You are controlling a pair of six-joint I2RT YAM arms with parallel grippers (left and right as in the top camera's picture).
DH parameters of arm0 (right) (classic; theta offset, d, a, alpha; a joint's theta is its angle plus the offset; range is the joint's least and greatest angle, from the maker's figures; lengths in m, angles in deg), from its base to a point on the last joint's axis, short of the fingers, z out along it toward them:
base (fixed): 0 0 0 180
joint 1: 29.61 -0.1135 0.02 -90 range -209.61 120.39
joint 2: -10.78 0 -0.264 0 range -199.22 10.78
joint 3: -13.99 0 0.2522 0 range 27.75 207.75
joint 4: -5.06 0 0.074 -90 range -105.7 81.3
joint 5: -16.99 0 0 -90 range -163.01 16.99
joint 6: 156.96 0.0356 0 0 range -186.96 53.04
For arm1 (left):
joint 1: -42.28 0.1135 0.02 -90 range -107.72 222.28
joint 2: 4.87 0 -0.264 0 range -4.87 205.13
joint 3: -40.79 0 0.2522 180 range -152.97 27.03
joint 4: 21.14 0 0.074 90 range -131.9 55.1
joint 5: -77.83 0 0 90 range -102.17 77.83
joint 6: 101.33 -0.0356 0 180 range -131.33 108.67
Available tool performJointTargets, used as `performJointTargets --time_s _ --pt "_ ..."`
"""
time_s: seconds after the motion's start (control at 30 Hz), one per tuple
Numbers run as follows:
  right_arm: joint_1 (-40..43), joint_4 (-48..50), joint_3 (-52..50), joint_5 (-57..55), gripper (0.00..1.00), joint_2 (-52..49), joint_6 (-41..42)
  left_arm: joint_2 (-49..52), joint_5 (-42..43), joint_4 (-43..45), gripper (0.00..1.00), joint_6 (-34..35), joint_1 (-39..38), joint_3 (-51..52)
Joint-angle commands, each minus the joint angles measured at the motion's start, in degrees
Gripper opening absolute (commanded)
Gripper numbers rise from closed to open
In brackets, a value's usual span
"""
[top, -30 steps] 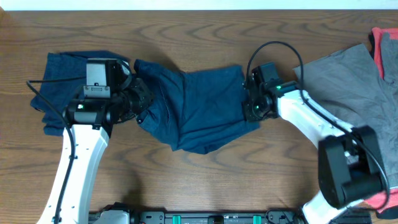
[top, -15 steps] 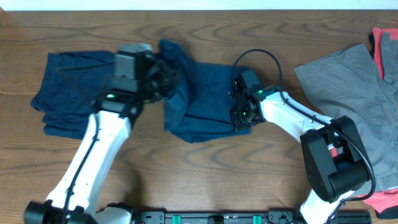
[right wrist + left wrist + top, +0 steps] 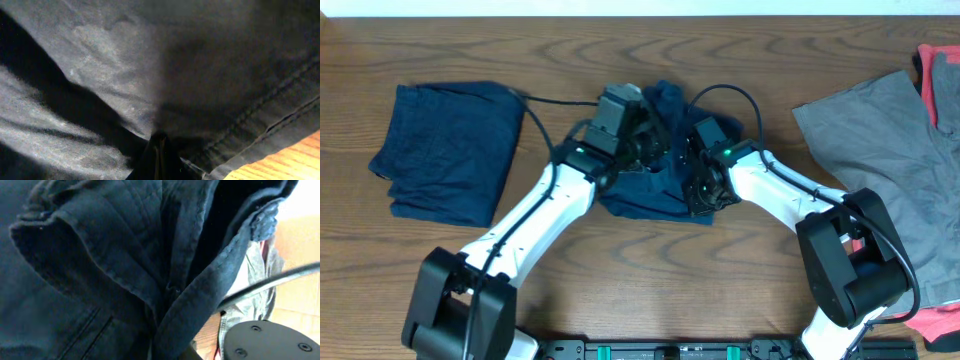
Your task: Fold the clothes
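A pair of navy shorts lies bunched at the table's middle, its left part pulled over onto the right part. My left gripper is over its top and holds a seamed fold of it; that cloth fills the left wrist view and hides the fingertips. My right gripper is at the shorts' right edge, its fingers shut on the navy cloth. A second navy garment lies folded at the left. A grey garment lies at the right, with a red one beyond it.
The wooden table shows bare wood along the front and back. More red cloth lies at the front right corner. The right arm's base stands by the grey garment. A black cable loops above the right gripper.
My left gripper has carried the shorts' left edge far to the right, over the rest of the shorts. My right gripper has shifted left with its edge. The shorts are now bunched narrower.
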State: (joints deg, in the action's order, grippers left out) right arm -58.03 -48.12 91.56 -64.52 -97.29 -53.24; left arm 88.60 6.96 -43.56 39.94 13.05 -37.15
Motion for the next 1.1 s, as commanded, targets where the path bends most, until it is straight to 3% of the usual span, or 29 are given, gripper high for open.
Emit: performJointTargets --time_s 0.0,0.37,0.6,0.8,0.9,0.93,1.07 --pt "-2.1 -1.2 -2.7 0.9 0.01 -4.2 1.7 0.2 -1.8 1.3 0.06 0.5 -2.2 -0.8" --pt "-1.4 -3.7 -2.4 0.5 0.02 -2.3 6.4 0.4 -5.0 -1.6 0.10 0.2 -6.2 -0.8" --pt "5.2 -9.5 -0.5 -2.1 0.11 7.6 5.8 0.9 -5.3 -5.4 0.10 0.0 -6.3 -0.8" --pt "13.1 -10.9 -0.3 -3.2 0.38 19.3 5.4 0.9 -5.3 -7.9 0.11 -0.2 -7.5 -0.8" --pt "16.7 -10.8 -0.3 -3.1 0.43 24.0 4.6 0.9 -4.1 -8.5 0.51 -0.2 -9.2 -0.7" --pt "17.6 -10.8 -0.3 -3.1 0.45 25.0 4.6 0.9 -3.1 -8.4 0.59 -0.9 -10.0 -0.7" --pt "19.5 -10.8 -0.3 -3.1 0.50 27.0 4.3 0.3 -1.6 -8.3 0.66 -9.6 -11.6 -0.8"
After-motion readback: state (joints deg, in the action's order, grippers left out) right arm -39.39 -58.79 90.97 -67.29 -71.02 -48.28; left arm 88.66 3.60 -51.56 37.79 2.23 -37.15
